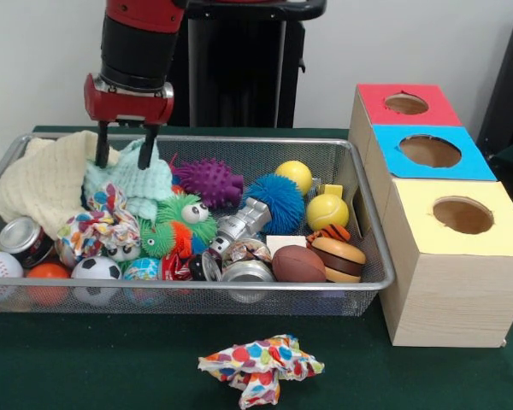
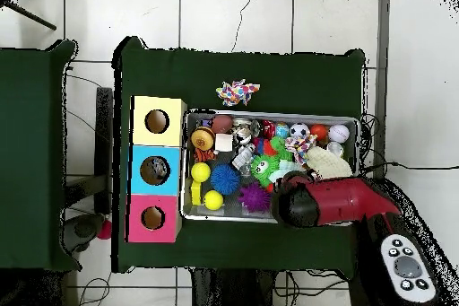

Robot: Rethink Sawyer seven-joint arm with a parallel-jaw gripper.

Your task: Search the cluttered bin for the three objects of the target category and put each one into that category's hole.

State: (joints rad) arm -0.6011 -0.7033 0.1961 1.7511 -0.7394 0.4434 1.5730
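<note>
The silver wire mesh bin (image 1: 239, 140) is full of mixed toys, balls, cans and cloths; it also shows in the overhead view (image 2: 269, 115). My gripper (image 1: 123, 159) is open, with its fingers apart. It hangs over the bin's back left part, with its tips at a pale teal knitted cloth (image 1: 145, 181). I see nothing held. In the overhead view the red arm (image 2: 336, 202) hides the gripper. The blue-topped box's hole (image 1: 430, 151) is the middle one of the three boxes right of the bin, and it shows in the overhead view (image 2: 155, 170).
A cream cloth (image 1: 43, 181) lies at the bin's left end and a patterned cloth (image 1: 103, 218) among the toys. Another colourful cloth (image 1: 261, 366) lies on the green table in front of the bin. The red-topped box (image 1: 408, 104) and the yellow-topped box (image 1: 462, 215) flank the blue one.
</note>
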